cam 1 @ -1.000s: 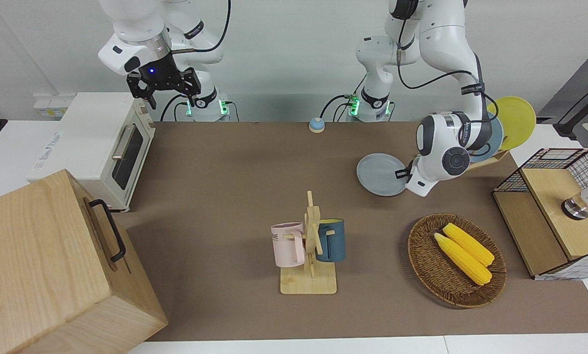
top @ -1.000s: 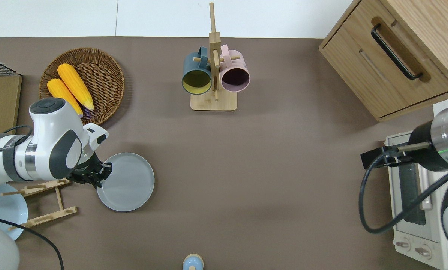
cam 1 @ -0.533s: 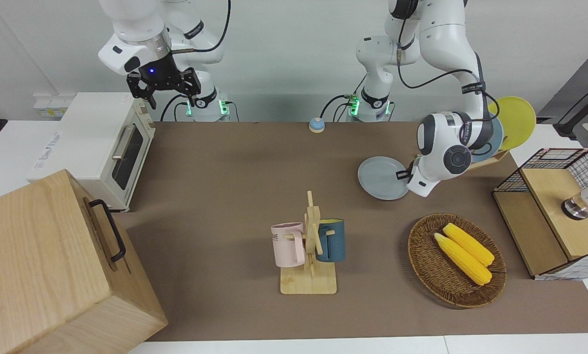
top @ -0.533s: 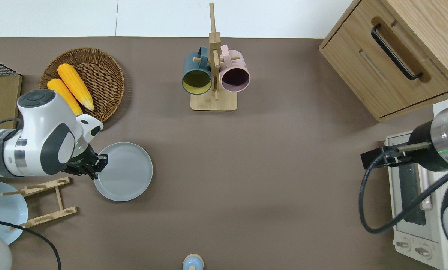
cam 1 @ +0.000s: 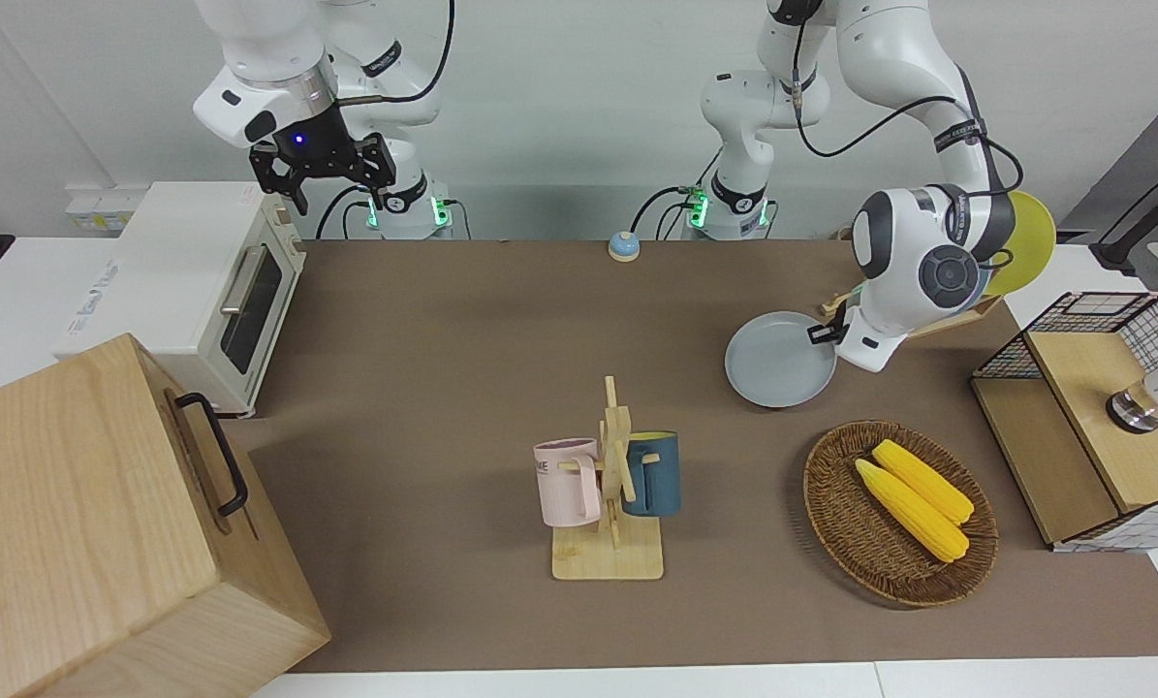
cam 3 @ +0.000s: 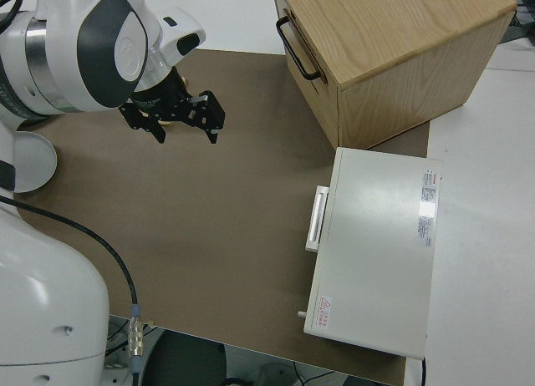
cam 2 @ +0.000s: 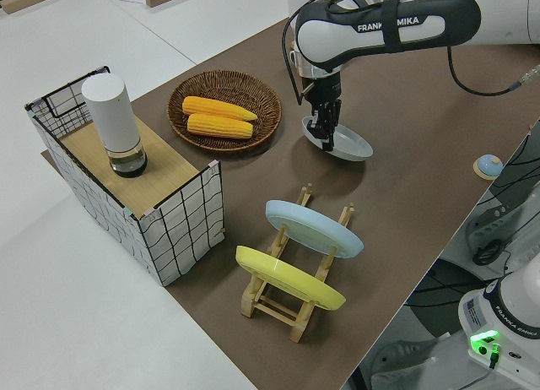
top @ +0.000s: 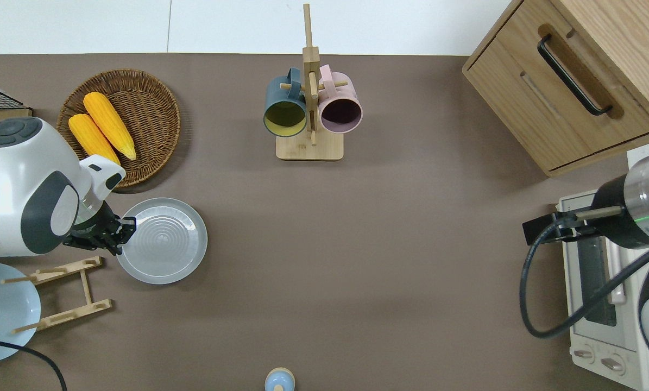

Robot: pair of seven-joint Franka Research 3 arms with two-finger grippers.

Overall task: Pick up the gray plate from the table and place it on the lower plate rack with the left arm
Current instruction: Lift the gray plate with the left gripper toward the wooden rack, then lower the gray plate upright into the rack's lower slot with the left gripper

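Note:
My left gripper (top: 120, 239) is shut on the rim of the gray plate (top: 164, 241) and holds it tilted, just off the table; this also shows in the front view (cam 1: 780, 361) and the left side view (cam 2: 348, 143). The plate hangs between the corn basket and the lower plate rack (top: 63, 269). The rack (cam 2: 283, 304) carries a sky-blue plate (cam 2: 312, 228) and a yellow plate (cam 2: 287, 278) leaning on its pegs. My right gripper (cam 3: 171, 120) is open and its arm is parked.
A wicker basket (top: 150, 108) with two corn cobs lies farther from the robots than the plate. A wooden mug stand (top: 309, 149) holds two mugs mid-table. A wire crate (cam 1: 1092, 417) stands at the left arm's end. A toaster oven (cam 1: 191, 281) and wooden cabinet (cam 1: 104, 523) stand at the right arm's end.
My left gripper has lifted the gray plate by its rim, tilted it and carried it toward the left arm's end of the table. The right arm has not moved.

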